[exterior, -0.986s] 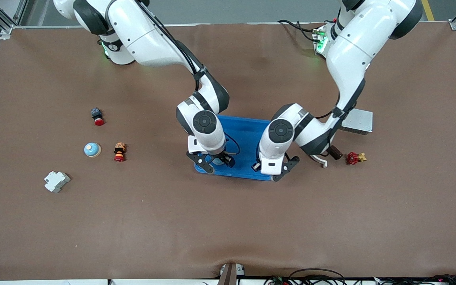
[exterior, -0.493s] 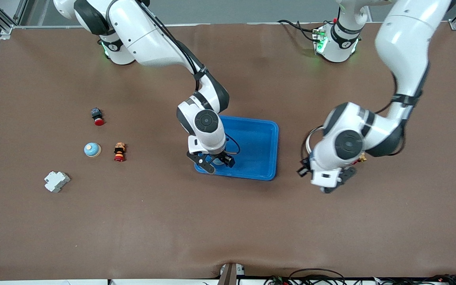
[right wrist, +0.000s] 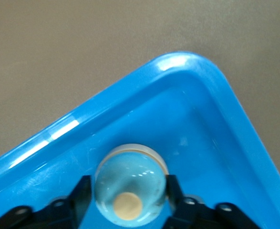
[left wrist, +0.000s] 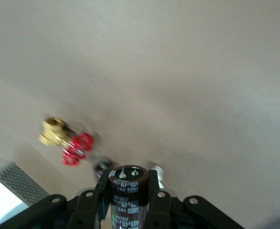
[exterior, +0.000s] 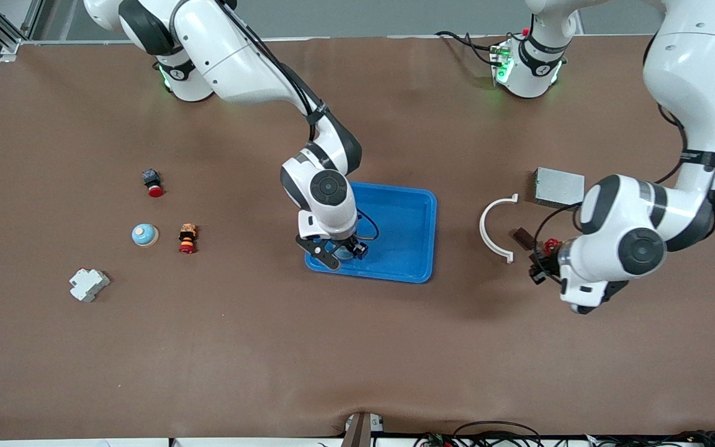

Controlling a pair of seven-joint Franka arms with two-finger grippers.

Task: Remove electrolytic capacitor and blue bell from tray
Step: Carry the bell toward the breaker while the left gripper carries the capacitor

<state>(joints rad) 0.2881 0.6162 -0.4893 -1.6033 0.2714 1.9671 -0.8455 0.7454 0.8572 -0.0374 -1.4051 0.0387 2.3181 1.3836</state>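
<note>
The bell (right wrist: 130, 191), a pale blue dome with a tan button, sits in the corner of the blue tray (exterior: 422, 236) nearest the front camera on the right arm's side. My right gripper (exterior: 339, 253) is closing on it, one black finger (right wrist: 80, 191) at each side. The capacitor (left wrist: 128, 191), a dark brown cylinder with white print and two pins on top, stands upright in my left gripper (left wrist: 128, 183), which is shut on it. The left gripper (exterior: 539, 270) hangs over the bare mat beside the red valve (exterior: 553, 246), away from the tray.
A white curved clip (exterior: 493, 226), a small brown piece (exterior: 522, 238) and a grey metal box (exterior: 559, 187) lie near the valve. Toward the right arm's end are a second pale blue dome (exterior: 144, 234), two red-capped buttons (exterior: 152, 183) (exterior: 187, 239) and a white block (exterior: 89, 284).
The left arm swung away from the tray toward its own end of the table, carrying the capacitor. The right gripper began to close on the bell in the tray corner.
</note>
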